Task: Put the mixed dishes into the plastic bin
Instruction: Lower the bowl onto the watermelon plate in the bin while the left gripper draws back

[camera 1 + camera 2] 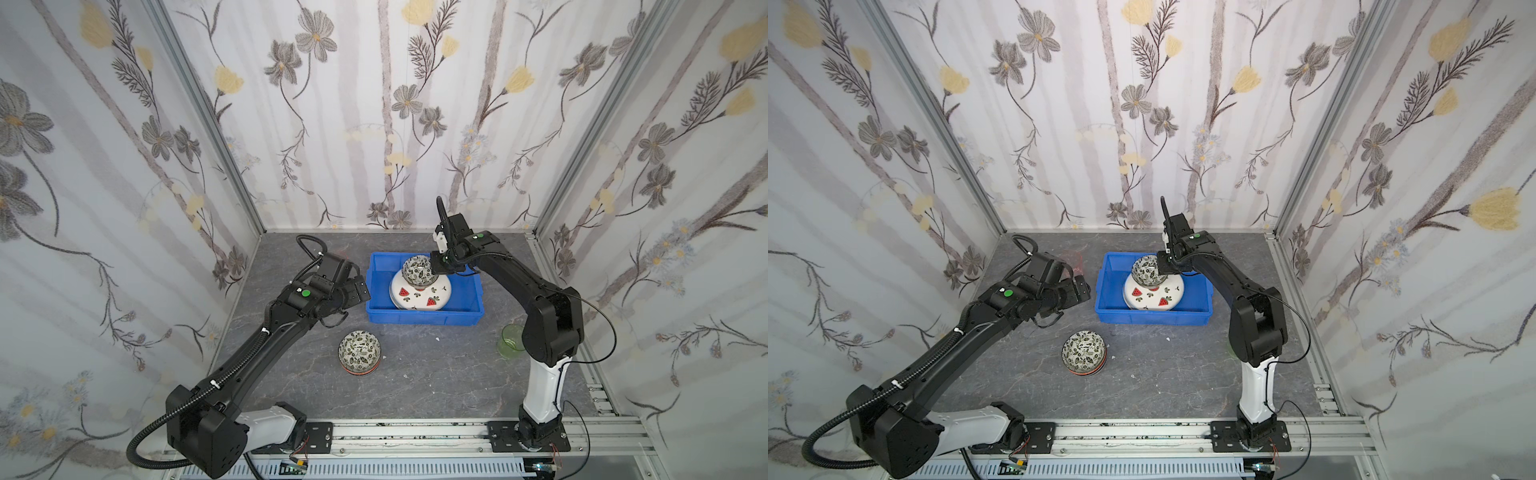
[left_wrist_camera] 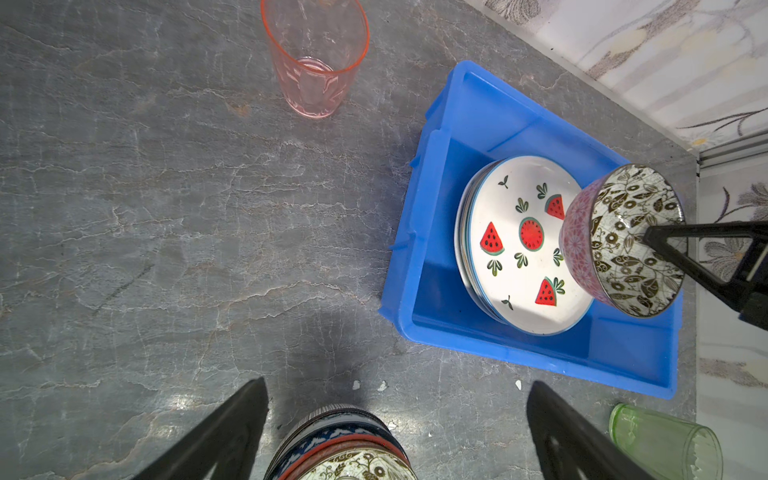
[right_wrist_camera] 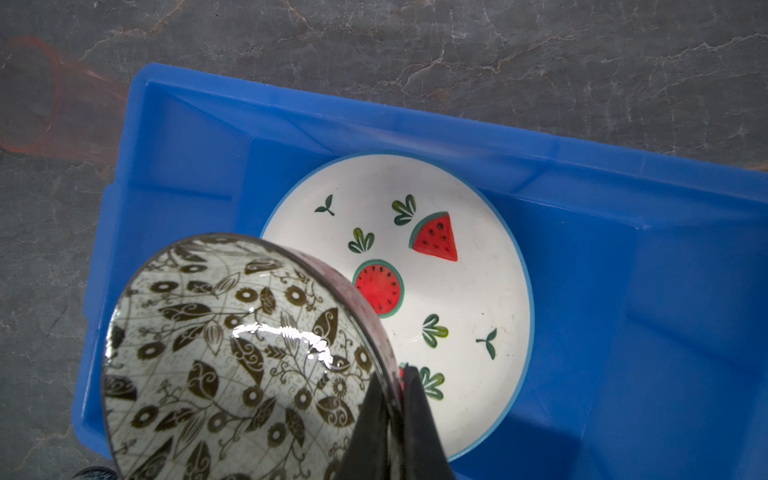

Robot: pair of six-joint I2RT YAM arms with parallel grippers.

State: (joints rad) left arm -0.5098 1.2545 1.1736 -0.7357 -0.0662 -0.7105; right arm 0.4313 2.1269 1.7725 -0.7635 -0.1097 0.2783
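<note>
My right gripper (image 1: 434, 266) (image 3: 395, 374) is shut on the rim of a black-and-white leaf bowl (image 1: 417, 270) (image 3: 232, 357) with a pink outside. The bowl hangs tilted over the watermelon plate (image 1: 419, 297) (image 3: 457, 291), which tops a plate stack inside the blue plastic bin (image 1: 424, 318) (image 2: 478, 112). My left gripper (image 1: 361, 291) (image 2: 399, 384) is open just left of the bin and holds nothing. A stack of patterned bowls (image 1: 359, 353) (image 2: 340, 444) stands on the table in front of the bin, below the open fingers in the left wrist view.
A translucent green cup (image 1: 510, 340) (image 2: 665, 444) stands right of the bin, close to the right arm. A translucent pink cup (image 2: 316, 62) stands on the grey table behind and left of the bin. Flowered walls enclose three sides.
</note>
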